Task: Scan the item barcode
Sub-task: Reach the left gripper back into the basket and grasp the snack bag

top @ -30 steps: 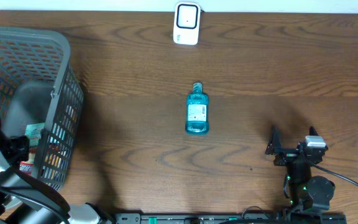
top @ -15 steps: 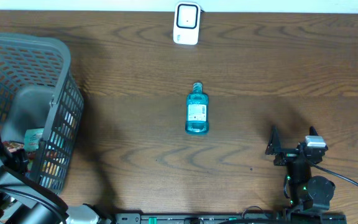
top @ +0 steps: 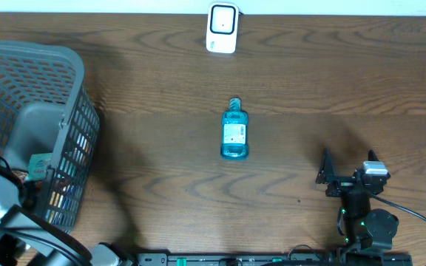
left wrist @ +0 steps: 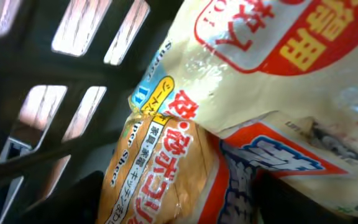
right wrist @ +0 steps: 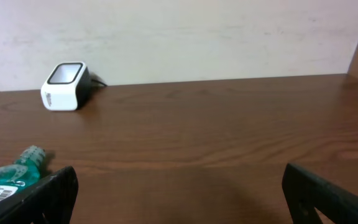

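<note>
The item we are after looks to be a pack of cleaning sheets in the basket (top: 72, 111) at nine o'clock, touching a larger cream bag (left wrist: 260, 68). We judge it light, soft and crinkly, with slippery film. It is best pinched gently at a sealed edge, since the contents may bend. The left gripper (top: 22, 186) is down in the basket and we cannot tell its state. The right gripper (top: 347, 166) at five o'clock is spread and empty. The table (top: 346, 89) is smooth wood. A scanner (top: 222, 28) sits at twelve o'clock by a pale wall (right wrist: 229, 31), and a bottle (top: 234, 133) lies at centre.
</note>
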Robot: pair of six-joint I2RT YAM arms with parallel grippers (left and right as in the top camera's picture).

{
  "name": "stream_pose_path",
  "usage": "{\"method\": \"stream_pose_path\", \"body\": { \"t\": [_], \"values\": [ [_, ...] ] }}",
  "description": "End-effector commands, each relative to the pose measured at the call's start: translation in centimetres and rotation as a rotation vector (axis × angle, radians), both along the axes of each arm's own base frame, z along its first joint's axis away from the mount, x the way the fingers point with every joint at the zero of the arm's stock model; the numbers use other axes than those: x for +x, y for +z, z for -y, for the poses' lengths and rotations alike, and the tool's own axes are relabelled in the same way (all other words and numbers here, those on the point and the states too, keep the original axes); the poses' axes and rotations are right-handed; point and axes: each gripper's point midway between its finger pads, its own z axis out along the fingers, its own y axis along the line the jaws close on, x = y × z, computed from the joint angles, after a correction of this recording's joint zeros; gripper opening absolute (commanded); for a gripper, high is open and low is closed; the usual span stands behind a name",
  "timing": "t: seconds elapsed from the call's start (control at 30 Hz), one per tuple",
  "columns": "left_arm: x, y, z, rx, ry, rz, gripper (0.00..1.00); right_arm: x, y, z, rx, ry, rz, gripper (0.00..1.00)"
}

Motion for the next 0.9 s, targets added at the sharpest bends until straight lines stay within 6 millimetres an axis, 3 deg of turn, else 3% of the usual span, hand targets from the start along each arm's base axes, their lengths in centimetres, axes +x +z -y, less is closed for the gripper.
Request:
{"method": "stream_pose_path", "body": {
  "t": [0.0, 0.13, 0.3, 0.5, 0.7, 0.87],
  "values": [
    [-2.9, -5.5, 5.2, -0.186, 0.023, -0.052, 0.46, 0.0, -0.1, -0.4, 0.013, 0.015, 0.000, 0.99],
    [-3.2, -6.8, 7.5, -0.255, 0.026, -0.021, 0.07, 0.0, 0.0, -0.4, 0.013, 0.015, 0.000, 0.99],
    [-2.5, -6.5, 8.4, -0.304, 0.013, 0.018, 0.07, 0.0, 0.0, -0.4, 0.013, 0.015, 0.000, 0.99],
    [-0.5, -3.5, 7.6, -0.309, -0.014, 0.102, 0.07, 0.0, -0.1, -0.4, 0.013, 0.015, 0.000, 0.99],
    [3.5, 1.0, 6.3, -0.239, -0.133, 0.311, 0.07, 0.0, -0.1, -0.4, 0.013, 0.015, 0.000, 0.99],
    [6.2, 6.0, 5.7, -0.140, -0.191, 0.500, 0.07, 0.0, 0.0, -0.4, 0.013, 0.015, 0.000, 0.99]
  ]
}}
